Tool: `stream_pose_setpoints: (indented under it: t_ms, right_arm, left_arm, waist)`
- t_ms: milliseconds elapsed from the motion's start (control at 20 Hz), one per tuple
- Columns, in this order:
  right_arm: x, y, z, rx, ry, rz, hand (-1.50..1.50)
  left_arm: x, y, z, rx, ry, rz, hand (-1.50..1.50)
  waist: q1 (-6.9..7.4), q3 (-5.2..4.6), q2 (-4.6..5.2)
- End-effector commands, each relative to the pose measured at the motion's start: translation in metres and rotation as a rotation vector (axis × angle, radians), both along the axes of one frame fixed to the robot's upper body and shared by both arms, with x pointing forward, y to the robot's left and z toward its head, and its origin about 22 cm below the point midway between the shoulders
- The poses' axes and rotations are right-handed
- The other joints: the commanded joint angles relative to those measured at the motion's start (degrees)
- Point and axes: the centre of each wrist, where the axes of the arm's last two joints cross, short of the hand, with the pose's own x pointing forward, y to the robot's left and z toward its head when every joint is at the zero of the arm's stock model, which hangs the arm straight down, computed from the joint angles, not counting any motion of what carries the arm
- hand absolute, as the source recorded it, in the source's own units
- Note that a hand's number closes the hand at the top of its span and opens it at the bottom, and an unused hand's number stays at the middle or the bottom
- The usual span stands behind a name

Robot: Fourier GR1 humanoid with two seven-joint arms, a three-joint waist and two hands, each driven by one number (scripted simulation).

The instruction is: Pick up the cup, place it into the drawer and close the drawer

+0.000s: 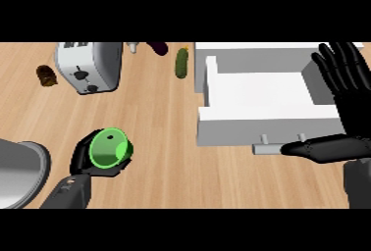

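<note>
A light wooden counter [159,122] carries a white open drawer [246,128] at the right and a silver toaster [91,66] at the upper left. The black right hand [355,117] stands beside the drawer, fingers straight (thumb near the handle [270,147]). The black left hand [80,159] curls around the bright green cup [110,147], well left of the drawer.

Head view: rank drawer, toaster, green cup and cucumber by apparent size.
1. drawer
2. toaster
3. green cup: held in the left robot hand, maybe nearer the camera, so this place is less sure
4. cucumber
</note>
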Motion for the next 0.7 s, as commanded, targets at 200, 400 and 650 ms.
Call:
stream_pose_setpoints:
  t_ms: [200,400,650]
  right_arm:
    - [-0.002,-0.014,-0.002,0.012,-0.012,0.030,-1.50]
    - [-0.005,-0.024,-0.014,0.002,0.004,0.000,-1.50]
    - [0.003,-0.007,-0.003,-0.010,-0.007,-0.031,-1.50]
  left_arm:
    - [0.009,-0.001,0.006,-0.076,-0.228,0.190,1.50]
    - [0.044,-0.032,0.028,-0.159,-0.273,0.076,1.50]
    - [0.086,-0.055,0.072,-0.151,-0.305,-0.086,1.50]
  waist:
    - [-0.29,0.02,0.00]
    - [0.14,0.13,-0.24]
    - [1.25,0.22,-0.64]
